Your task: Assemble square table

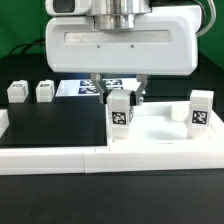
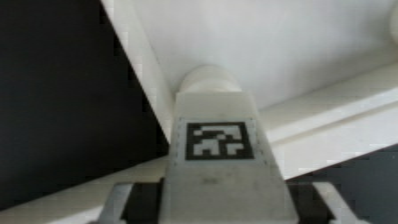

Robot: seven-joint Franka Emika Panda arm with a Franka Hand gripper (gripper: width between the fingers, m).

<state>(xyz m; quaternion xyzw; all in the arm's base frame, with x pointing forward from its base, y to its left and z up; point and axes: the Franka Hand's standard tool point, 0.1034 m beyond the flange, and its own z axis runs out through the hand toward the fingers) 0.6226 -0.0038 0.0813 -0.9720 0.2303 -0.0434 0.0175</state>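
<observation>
Square table parts lie partly joined on the black table (image 1: 50,125). The top (image 1: 170,138), white with a raised rim, sits at about four o'clock in the exterior view, and the low white rail (image 1: 60,158) runs across the table in front of it. The gripper (image 1: 120,100) hangs straight down over the top's corner on the exterior view's left. Its grey fingers (image 1: 138,96) stand one on each side of a leg (image 1: 121,113), close against its flanks, though I cannot tell whether they are actually pinching it or only bracketing it. That leg stands upright with its tag facing the exterior camera and its foot on or just above the top near that corner. The wrist view looks down the same leg (image 2: 217,130), tag toward the lens. Its rounded far end lies beside the top's rim (image 2: 267,50), and the grey fingers (image 2: 139,200) are just visible at its sides. From the flanked leg, a second leg (image 1: 200,110) stands upright at three o'clock, well apart, by the top's far side. At nine to ten o'clock, two more legs (image 1: 17,92) (image 1: 44,91) sit side by side on the table. The marker board (image 1: 78,88) lies flat at about eleven o'clock, partly behind the gripper.
</observation>
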